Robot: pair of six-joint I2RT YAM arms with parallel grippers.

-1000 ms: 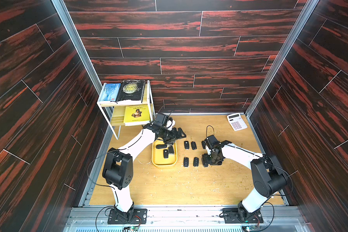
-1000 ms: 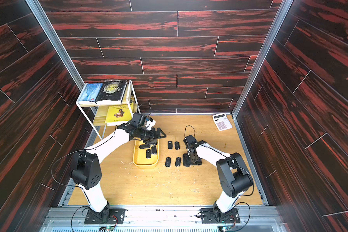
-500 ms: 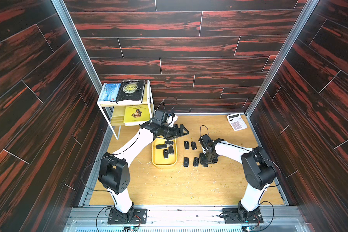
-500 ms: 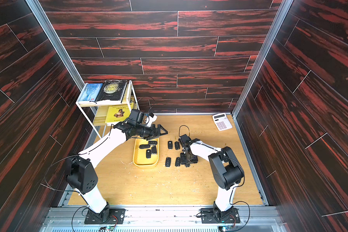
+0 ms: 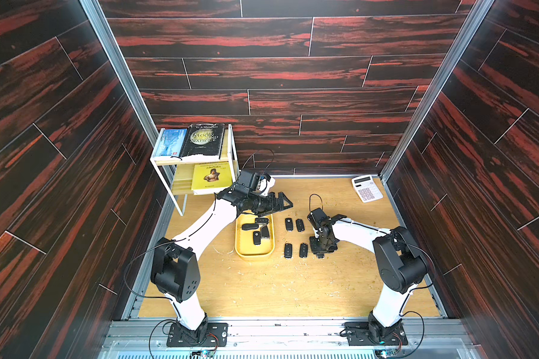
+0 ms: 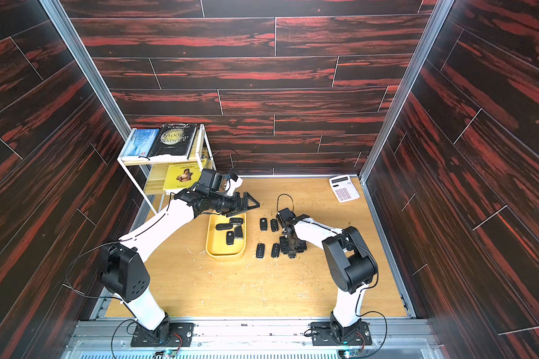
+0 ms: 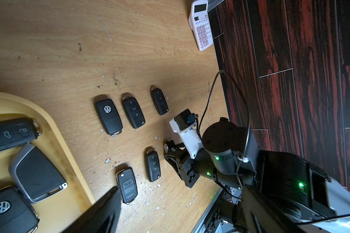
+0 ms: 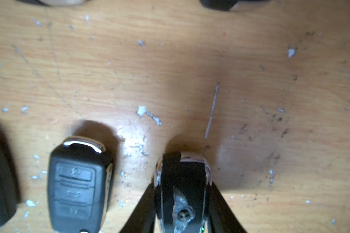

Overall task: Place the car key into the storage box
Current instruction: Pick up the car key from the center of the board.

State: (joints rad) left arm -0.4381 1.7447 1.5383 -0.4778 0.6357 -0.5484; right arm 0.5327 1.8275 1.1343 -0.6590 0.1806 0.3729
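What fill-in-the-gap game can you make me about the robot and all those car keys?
1. The storage box is coloured ___.
2. Inside it lie ___ car keys.
3. The right gripper pinches one car key, while the left gripper has its jaws ___.
4. The top shelf of the rack holds ___ books.

Missing words: yellow, four, open, two.

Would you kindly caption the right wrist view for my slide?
Right gripper pinches a winged-emblem car key on the wooden table, beside a three-button fob.
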